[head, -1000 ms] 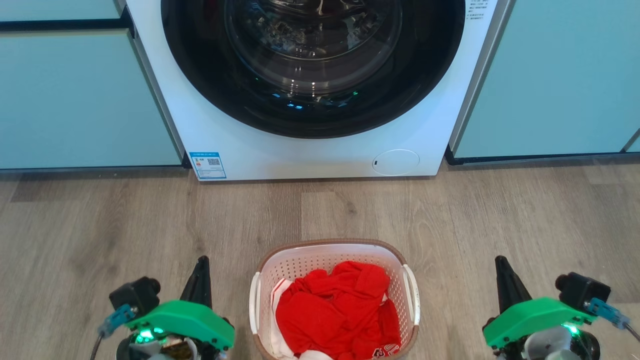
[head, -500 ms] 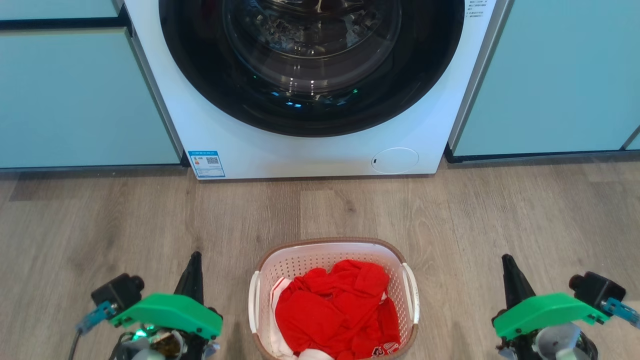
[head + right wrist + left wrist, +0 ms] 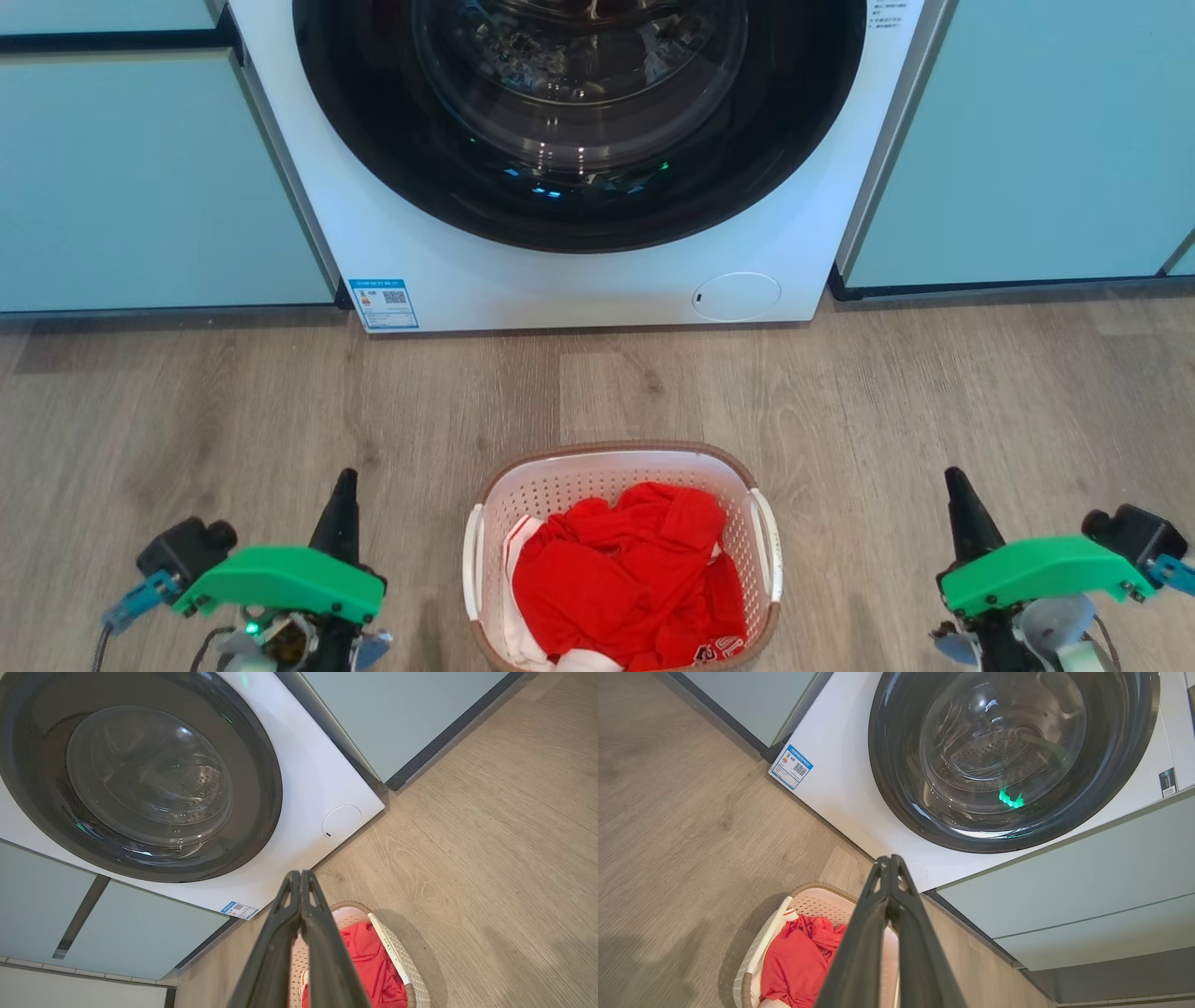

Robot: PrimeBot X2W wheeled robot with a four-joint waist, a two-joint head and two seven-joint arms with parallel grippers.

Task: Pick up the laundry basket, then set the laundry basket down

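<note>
Basket, head view: laundry basket [image 3: 569,487] stands on the floor [image 3: 233,401] at 6 o'clock. It is rounded-rectangular, with white perforated plastic walls, a brown woven-look rim and a slim white handle on each side.
Contents: crumpled red cloth [image 3: 625,579], with a strip of white cloth [image 3: 516,560] along its 9 o'clock edge.
Floor: grey-brown planks with a wood grain.
Left gripper, head view: left gripper [image 3: 343,483] at 7 o'clock, well apart from the laundry basket. Its dark tapered fingers read as one spike above a green shell.
Right gripper, head view: right gripper [image 3: 957,485] at 5 o'clock, equally clear of the basket, with the same single dark spike.
Washer: washing machine [image 3: 579,280] at 12 o'clock has a smooth white front and a round glossy dark door, and stands between pale teal cabinets [image 3: 140,187].
Left wrist view: the left gripper [image 3: 889,863] fingers are pressed together at the tip with nothing between them. The laundry basket [image 3: 812,900] is at 7 o'clock on the floor, untouched.
Right wrist view: the right gripper [image 3: 299,876] fingers meet tip to tip and are empty. The laundry basket [image 3: 406,961] is at 5 o'clock, its perforated outer wall showing.
</note>
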